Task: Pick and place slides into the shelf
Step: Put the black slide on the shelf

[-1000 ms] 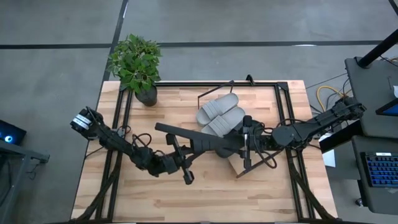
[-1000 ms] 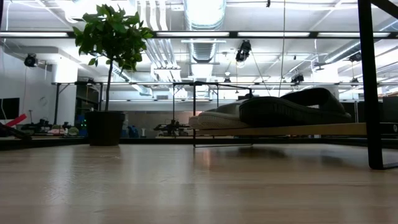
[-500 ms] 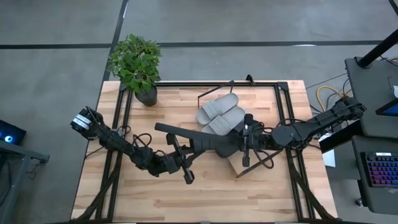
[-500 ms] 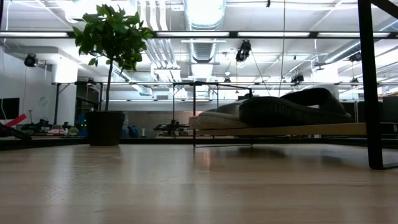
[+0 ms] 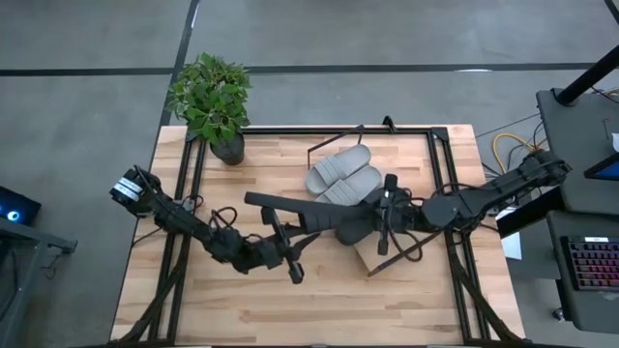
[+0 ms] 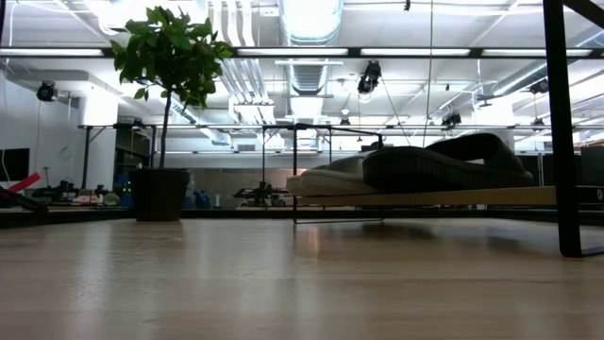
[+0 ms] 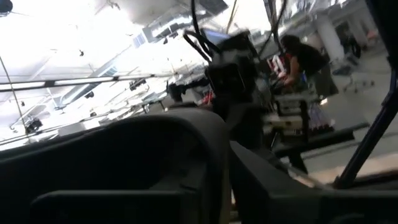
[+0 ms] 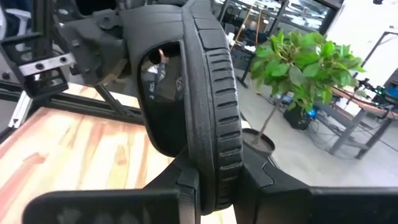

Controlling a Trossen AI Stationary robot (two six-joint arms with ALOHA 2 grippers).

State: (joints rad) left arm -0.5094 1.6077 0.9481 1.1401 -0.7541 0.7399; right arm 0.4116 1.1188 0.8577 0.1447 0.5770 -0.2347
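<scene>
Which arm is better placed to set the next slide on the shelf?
The right. The right gripper is shut on a black slide over the shelf, beside the grey slides. The left gripper sits farther out over the table, off the shelf.

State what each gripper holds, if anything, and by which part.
Right gripper: a black slide, pinched by its sole edge. Left gripper: the same black slide, though where it grips cannot be told.

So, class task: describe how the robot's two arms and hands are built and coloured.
Both arms are dark, slim and jointed. The left arm ends at its base in a black block with white markings, and thin black cables loop along it. The right hand has two matte black fingers; the left hand is equally dark.
</scene>
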